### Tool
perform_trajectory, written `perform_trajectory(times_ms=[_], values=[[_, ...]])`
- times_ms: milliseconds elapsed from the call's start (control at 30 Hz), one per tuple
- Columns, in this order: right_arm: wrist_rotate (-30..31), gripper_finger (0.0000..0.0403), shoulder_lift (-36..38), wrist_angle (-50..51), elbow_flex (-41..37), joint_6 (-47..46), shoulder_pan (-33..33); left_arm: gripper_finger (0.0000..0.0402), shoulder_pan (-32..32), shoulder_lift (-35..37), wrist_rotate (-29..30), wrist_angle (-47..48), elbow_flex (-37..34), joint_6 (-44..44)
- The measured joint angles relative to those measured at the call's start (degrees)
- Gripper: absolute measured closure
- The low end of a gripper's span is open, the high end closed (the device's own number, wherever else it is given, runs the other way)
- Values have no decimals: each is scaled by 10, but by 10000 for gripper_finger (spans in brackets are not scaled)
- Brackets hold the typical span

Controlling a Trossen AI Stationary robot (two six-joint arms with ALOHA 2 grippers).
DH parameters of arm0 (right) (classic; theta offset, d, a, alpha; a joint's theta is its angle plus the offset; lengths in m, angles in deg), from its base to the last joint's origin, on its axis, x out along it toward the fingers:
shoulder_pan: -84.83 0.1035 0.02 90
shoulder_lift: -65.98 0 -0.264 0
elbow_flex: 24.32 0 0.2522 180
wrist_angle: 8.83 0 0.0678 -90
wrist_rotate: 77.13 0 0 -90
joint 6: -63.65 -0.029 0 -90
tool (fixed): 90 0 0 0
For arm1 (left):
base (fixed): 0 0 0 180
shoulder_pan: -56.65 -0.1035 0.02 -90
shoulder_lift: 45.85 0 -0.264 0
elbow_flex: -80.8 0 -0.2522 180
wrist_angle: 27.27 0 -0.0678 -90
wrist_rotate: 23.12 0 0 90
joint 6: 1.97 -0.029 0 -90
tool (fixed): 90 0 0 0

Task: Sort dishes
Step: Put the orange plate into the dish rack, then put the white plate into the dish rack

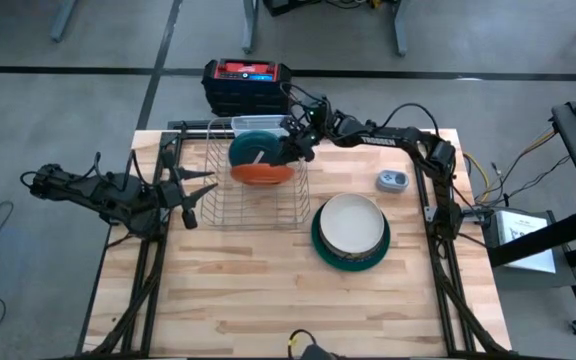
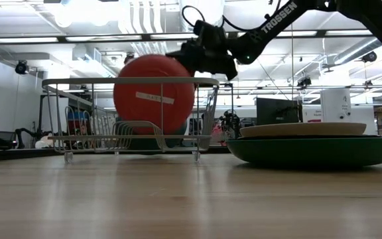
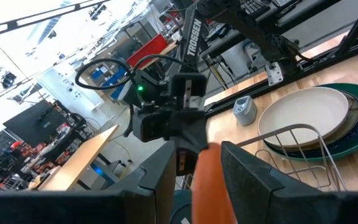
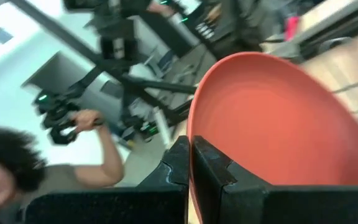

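Two arms at one wooden bench [image 1: 268, 290]. Right claw [image 1: 290, 150]: clenched on the rim of an orange plate [image 1: 261, 172], which stands on edge inside the silver wire rack [image 1: 253, 215] at the bench's back. Behind the orange plate, in the same rack, a teal dish [image 1: 251, 148], also on edge. Left claw [image 1: 203, 190]: at the rack's left side, fingers parted, holding nothing. Right of the rack, apart from it: a stack of dishes, white plate [image 1: 350, 222] uppermost, large dark green plate [image 1: 350, 261] at the bottom. Small grey round device [image 1: 392, 181]: near the right rear edge.
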Motion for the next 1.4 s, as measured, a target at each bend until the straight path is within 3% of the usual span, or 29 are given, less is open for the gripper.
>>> perform_trajectory(times_ms=[333,600,1067,1400], values=[[56,399,-1,1,0,-7,-13,284,0,0,0,-1,-3,9],[91,338,-2,7,0,-3,-12,284,0,0,7,-1,-9,17],[88,237,4,21,0,9,-12,284,0,0,10,-1,-9,24],[50,208,38,108,0,61,-20,284,0,-5,10,-1,-9,74]])
